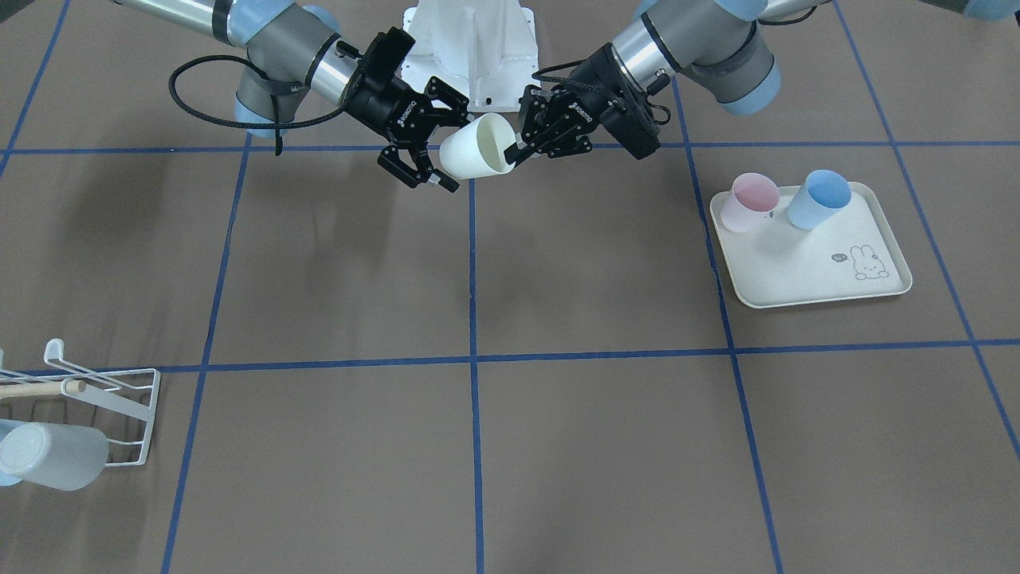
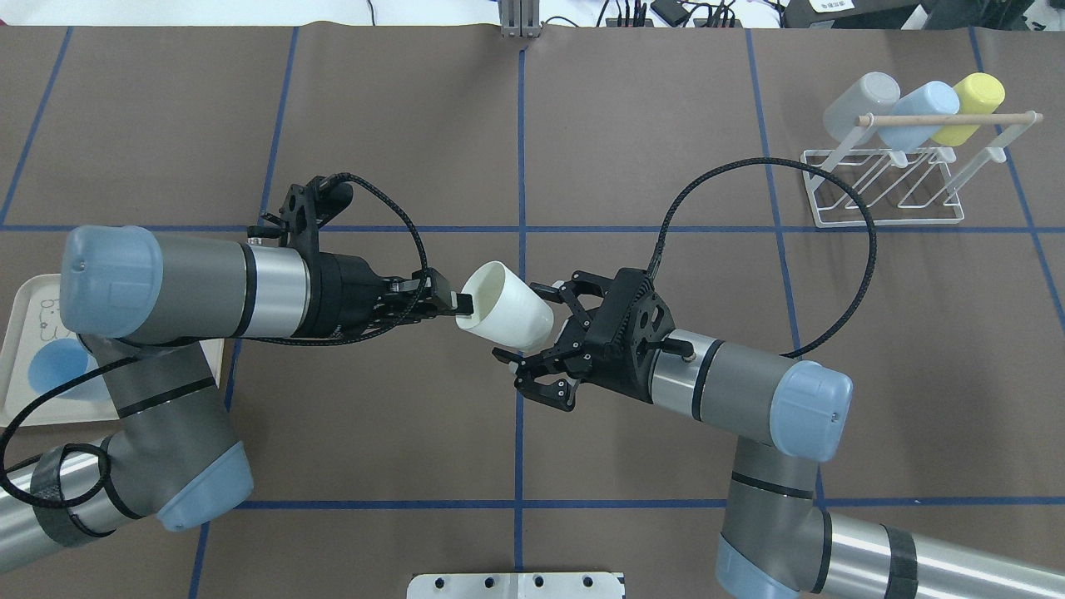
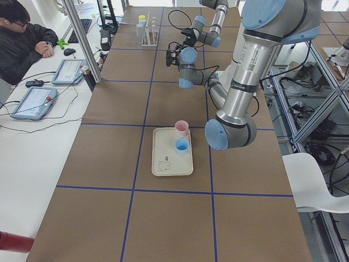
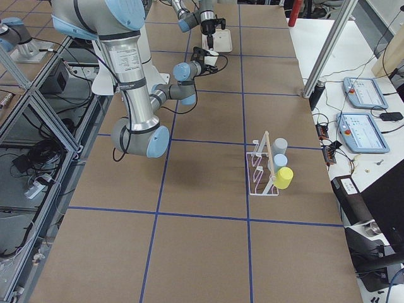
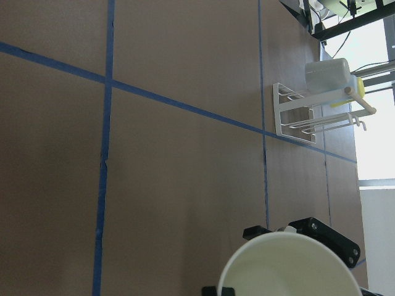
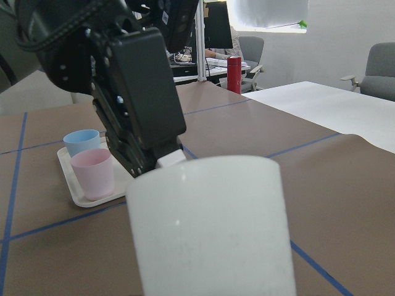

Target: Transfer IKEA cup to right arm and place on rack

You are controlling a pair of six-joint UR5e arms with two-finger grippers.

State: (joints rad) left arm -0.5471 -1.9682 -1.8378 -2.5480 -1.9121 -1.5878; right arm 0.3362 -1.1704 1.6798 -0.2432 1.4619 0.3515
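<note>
**Item under transfer:** white IKEA cup (image 2: 509, 308), held in the air above mid-table. It lies on its side, with its mouth toward the left arm and its closed base toward the right arm.

**Left gripper** (image 2: 456, 304): narrow, pinching the rim, with one finger inside the mouth and one outside.

**Right gripper** (image 2: 520, 323): spread wide, jaws straddling the base end of the cup wall. Contact cannot be confirmed.

**Rack** (image 2: 884, 218): at the far right of the table, well apart from the cup, with three cups hung on it.

**Handling assessment:**
- The cup appears to be light plastic and stiff, though the wall probably flexes under a hard squeeze.
- Its surface is smooth and tapered, so it could slip toward the narrow end.

**Recommended hold:** across the wall near the base, clear of the left fingers, with moderate force.
</note>
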